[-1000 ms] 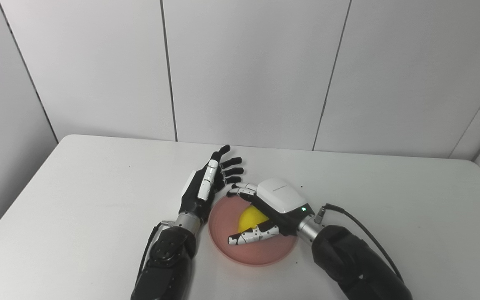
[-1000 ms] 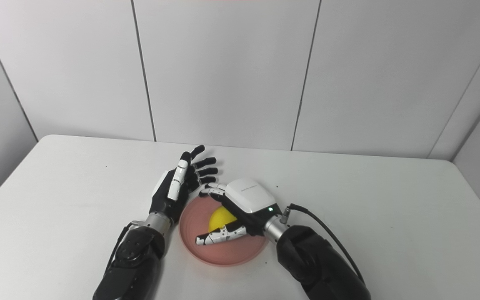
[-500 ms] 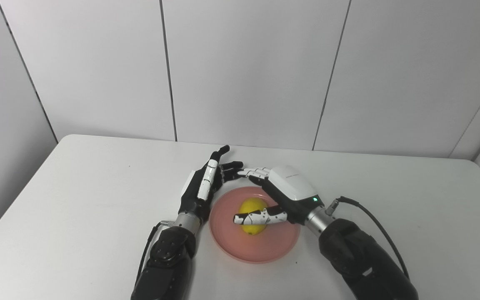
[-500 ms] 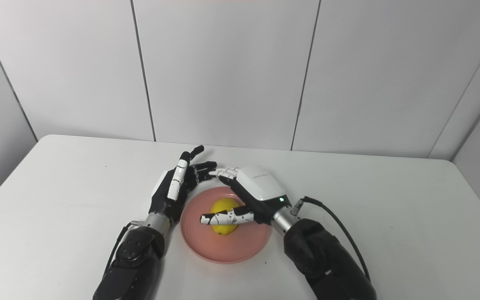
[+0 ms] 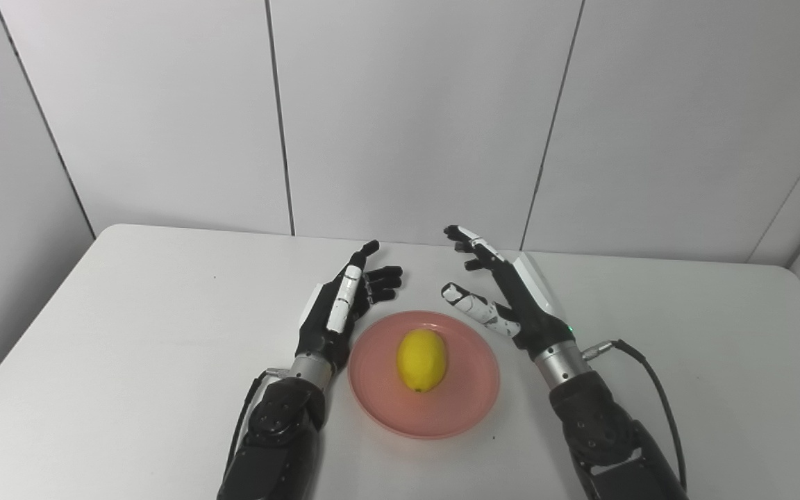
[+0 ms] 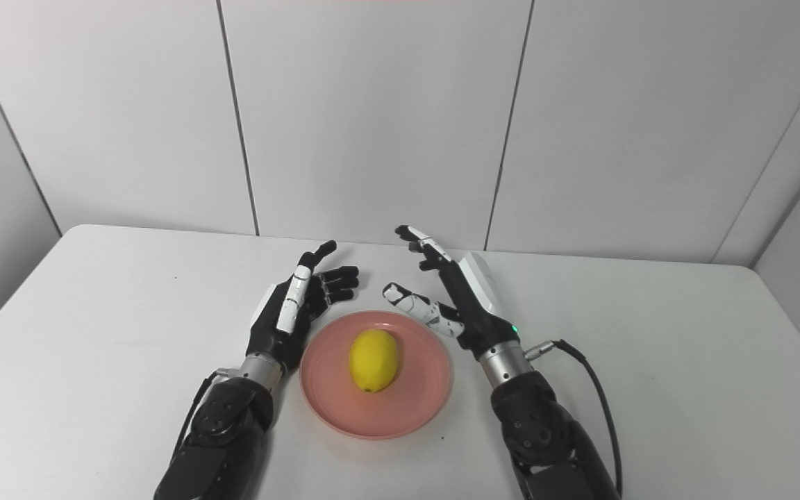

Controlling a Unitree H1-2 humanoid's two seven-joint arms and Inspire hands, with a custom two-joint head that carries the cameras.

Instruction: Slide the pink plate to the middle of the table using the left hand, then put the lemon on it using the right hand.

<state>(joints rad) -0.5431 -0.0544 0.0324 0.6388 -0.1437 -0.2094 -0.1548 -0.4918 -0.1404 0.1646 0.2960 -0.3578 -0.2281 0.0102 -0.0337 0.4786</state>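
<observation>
Lemon sits loose mid-plate, so the job looks done, with left hand and right hand both spread, empty, flanking it.

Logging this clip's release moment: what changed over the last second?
The right hand let go of the lemon, opened, and drew back up and to the right, off the pink plate. The lemon now lies alone on it. The left hand stayed open beside the plate's left rim.

White table under pink plate
</observation>
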